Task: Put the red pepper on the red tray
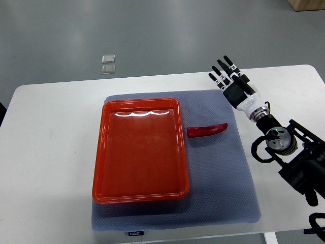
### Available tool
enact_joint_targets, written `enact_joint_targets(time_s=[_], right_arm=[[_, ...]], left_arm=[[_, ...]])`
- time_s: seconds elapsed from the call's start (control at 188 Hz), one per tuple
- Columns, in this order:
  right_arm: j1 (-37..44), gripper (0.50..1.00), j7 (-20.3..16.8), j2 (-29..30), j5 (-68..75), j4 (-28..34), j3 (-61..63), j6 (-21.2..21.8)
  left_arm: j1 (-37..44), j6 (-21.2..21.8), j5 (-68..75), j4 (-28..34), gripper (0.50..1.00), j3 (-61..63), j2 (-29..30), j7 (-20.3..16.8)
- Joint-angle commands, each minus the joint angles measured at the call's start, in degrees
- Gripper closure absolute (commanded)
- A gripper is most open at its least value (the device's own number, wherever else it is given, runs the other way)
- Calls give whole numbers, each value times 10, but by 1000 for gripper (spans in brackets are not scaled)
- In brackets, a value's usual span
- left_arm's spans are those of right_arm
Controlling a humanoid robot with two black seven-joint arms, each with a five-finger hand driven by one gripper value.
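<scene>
The long, glossy red pepper [206, 130] is lying on the grey-blue textured mat [223, 188], just beside the right rim of the shallow, rectangular red plastic tray [99, 152] at about the tray's three o'clock, its thick end nearly touching the rim and its thin tip pointing toward the right. The tray is sitting empty on the mat, which is covering the middle of the white tabletop [45, 152]. The right hand [229, 77] is hovering at roughly one o'clock from the pepper, apart from it, with its black fingers [223, 65] spread straight and holding nothing. The left arm is not showing. The risk from here is likely a grasp on the slim tip, which could let the smooth pepper slip or roll; a low approach could also be nudging it against the tray rim or snagging the mat.
</scene>
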Motion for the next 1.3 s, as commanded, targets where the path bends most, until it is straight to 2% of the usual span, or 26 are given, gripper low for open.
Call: enact_joint_targets(time_s=[0.0, 0.34, 0.346, 0.5, 0.596, 0.713, 0.856, 1.016, 1.293], right_arm=[[0, 587, 0, 0, -6, 1, 0, 1], [5, 587, -1, -1, -65, 4, -1, 3], [20, 587, -1, -4, -107, 10, -5, 4], [67, 587, -3, -42, -273, 23, -57, 18], [110, 587, -1, -84, -395, 52, -145, 25], [174, 587, 2, -146, -529, 107, -290, 16], [214, 587, 2, -173, -642, 133, -394, -19], [215, 589, 1, -187, -724, 134, -433, -65], [208, 591, -3, -200, -739, 138, -438, -79]], left_arm=[[0, -4, 0, 0, 500, 0, 0, 0], [0, -4, 0, -1, 500, -1, 0, 0], [0, -4, 0, 0, 500, -1, 0, 0], [-1, -4, 0, 1, 500, -1, 0, 0], [-1, -4, 0, 1, 500, -1, 0, 0], [-1, -3, 0, 1, 500, 0, 0, 0], [-1, -4, 0, 0, 500, -1, 0, 0], [-1, -4, 0, 1, 500, 0, 0, 0], [-1, -4, 0, 1, 500, 1, 0, 0]])
